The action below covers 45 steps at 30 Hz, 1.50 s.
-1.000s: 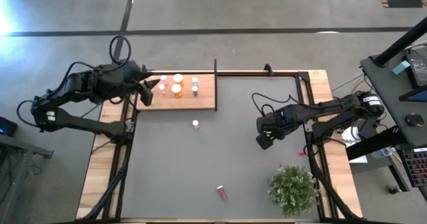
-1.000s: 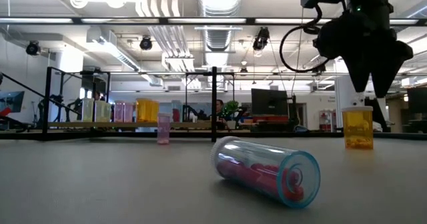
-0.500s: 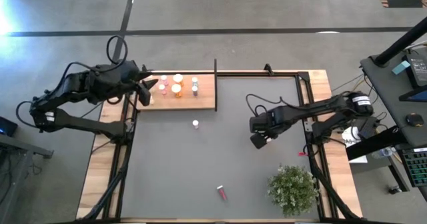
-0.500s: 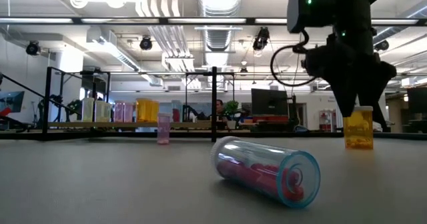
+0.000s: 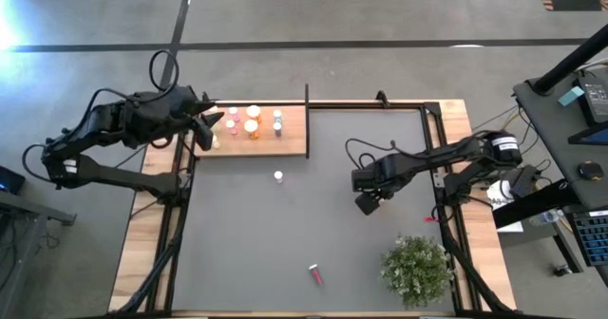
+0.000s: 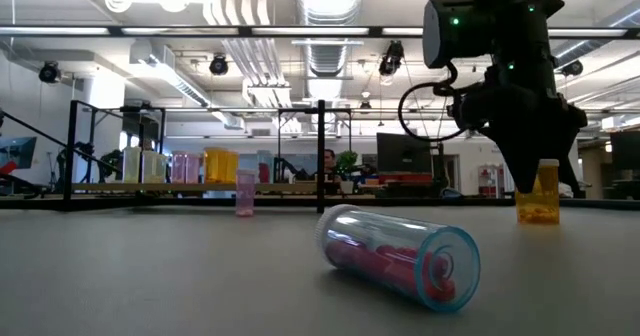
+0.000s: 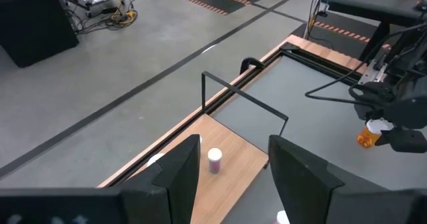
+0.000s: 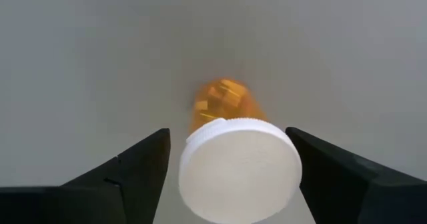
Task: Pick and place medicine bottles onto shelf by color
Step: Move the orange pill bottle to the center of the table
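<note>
An orange medicine bottle with a white cap stands upright on the dark tabletop at mid right. My right gripper points down over it, open, one finger on each side of the cap with a gap showing on only one side. In the low view the bottle shows just behind that gripper. My left gripper hovers open over the left end of the light-wood shelf, holding nothing. Several bottles stand on the shelf.
A white-capped bottle stands on the table just near of the shelf. A pink bottle lies on its side near the front edge. A bushy green plant sits front right. A black frame bar with a post runs along the far edge.
My right gripper has come down and moved a little toward the table's left edge, over the orange bottle, staying open. The bottle has stayed where it was.
</note>
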Each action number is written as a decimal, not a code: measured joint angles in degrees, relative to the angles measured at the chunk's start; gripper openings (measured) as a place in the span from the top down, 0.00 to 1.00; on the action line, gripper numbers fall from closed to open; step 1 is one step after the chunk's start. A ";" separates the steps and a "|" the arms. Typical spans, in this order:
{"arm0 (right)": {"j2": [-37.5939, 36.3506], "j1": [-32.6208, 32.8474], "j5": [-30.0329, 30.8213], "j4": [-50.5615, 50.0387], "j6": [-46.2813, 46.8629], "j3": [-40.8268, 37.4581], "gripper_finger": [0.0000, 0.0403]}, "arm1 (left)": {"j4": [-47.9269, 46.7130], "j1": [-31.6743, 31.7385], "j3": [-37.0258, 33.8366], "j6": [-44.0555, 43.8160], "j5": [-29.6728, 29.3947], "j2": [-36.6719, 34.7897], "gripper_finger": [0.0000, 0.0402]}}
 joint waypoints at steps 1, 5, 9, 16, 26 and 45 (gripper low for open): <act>-0.37 0.00 0.00 0.05 0.00 0.00 0.30 | 0.00 0.00 0.00 -0.01 0.00 0.00 0.60; -0.98 0.00 -0.68 0.15 0.49 0.12 0.31 | -0.02 0.00 0.00 0.00 0.00 0.00 0.60; -0.98 0.00 -1.25 0.57 0.44 0.76 0.38 | -0.02 0.00 -0.02 0.00 -0.02 0.02 0.60; -0.98 0.00 -1.22 0.87 0.45 1.88 0.50 | -0.02 0.00 -0.04 0.03 -0.02 0.11 0.60; -0.10 0.00 0.58 4.78 -0.27 9.31 0.49 | -0.08 -0.02 -0.09 0.07 -0.02 0.00 0.60; 29.51 -3.55 3.04 -2.12 -21.57 45.64 0.49 | -0.54 -0.04 -0.09 0.05 0.00 -1.71 0.60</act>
